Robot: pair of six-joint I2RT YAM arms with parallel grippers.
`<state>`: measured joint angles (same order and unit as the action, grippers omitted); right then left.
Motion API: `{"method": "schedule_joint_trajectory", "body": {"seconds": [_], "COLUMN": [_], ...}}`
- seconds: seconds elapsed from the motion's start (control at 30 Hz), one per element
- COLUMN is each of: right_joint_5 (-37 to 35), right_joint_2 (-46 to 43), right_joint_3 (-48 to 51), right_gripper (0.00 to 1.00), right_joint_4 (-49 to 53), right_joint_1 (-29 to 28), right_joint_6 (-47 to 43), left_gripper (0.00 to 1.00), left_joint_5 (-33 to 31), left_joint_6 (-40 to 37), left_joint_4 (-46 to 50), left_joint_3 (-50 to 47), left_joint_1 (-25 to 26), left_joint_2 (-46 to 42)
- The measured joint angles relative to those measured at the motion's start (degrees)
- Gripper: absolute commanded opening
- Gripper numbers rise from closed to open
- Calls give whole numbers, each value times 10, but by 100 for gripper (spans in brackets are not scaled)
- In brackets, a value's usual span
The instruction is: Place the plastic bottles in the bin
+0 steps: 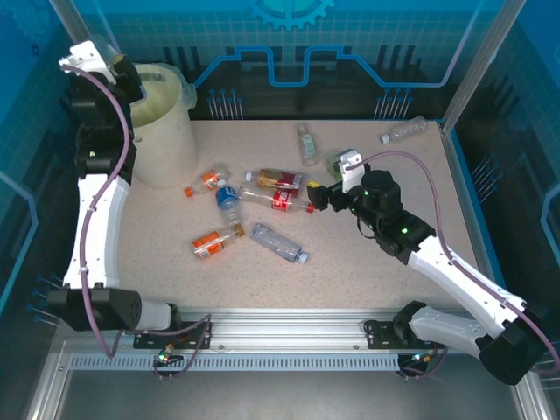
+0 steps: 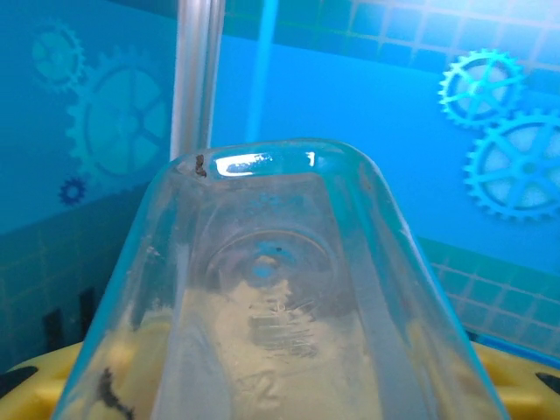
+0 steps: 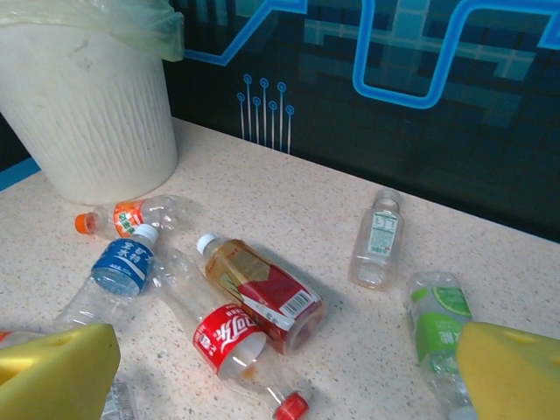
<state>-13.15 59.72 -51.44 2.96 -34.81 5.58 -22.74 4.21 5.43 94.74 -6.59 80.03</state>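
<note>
We are holding one clear bottle (image 2: pixel 280 289) in the left gripper (image 1: pixel 101 54), with its jaws clamped on the bottle's sides. In the left wrist view we are looking along the bottle toward its base. The gripper is hanging high at the far left, beside the rim of the bin (image 1: pixel 166 144). From above, we cannot tell whether the bottle is fully over the mouth or just outside its left edge.

We are judging the step in hand to be the drop. To do it well, we are confirming that the whole bottle lies inside the rim before parting the jaws. We are also tilting it downward so that it slides free rather than striking the lip.

The right gripper (image 1: pixel 315 194), with jaws wide apart and empty, is hovering over the table (image 1: pixel 367 262), near the red-labelled bottle (image 3: pixel 229 337).
</note>
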Motion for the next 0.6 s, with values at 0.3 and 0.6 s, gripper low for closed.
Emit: {"method": "schedule_joint_trajectory", "body": {"seconds": [0.3, 0.6], "right_joint_5": [-26, -45], "right_joint_2": [-70, -112], "right_joint_3": [51, 73], "right_gripper": [100, 100], "right_joint_4": [-18, -24], "right_joint_1": [5, 18], "right_joint_6": [0, 7], "left_gripper": [53, 54], "left_joint_5": [28, 66], "left_joint_6": [-13, -30], "left_joint_4": [7, 31], "left_joint_3": [70, 144], "left_joint_1": [-60, -96], "left_joint_2": [113, 202]}}
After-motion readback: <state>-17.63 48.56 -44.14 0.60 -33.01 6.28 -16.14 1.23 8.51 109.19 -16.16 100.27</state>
